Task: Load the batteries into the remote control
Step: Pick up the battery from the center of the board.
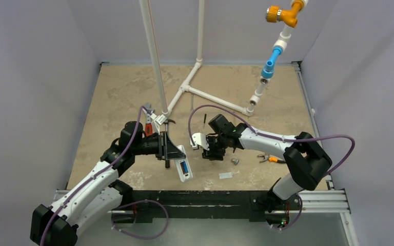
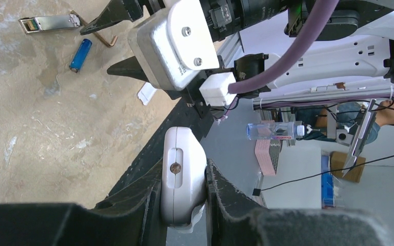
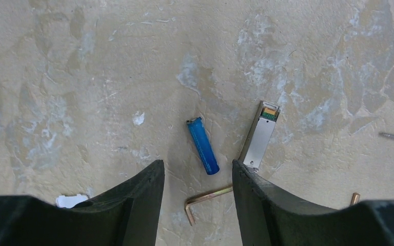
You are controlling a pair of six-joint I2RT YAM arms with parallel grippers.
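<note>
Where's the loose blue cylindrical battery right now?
Right wrist view: the blue battery lies on the table just ahead of the open right gripper, silver metal module at its right, brass hex key below.

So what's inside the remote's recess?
One blue battery shows in the remote. The left gripper hides the remote's upper end, so anything seated there can't be seen.

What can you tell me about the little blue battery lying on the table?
The battery is a small, shiny blue cylinder with a greyish cap at one end. It lies flat and slanted on the sandy table, touching nothing else. A silver metal block sits beside it, and the open right hand hovers above.
</note>
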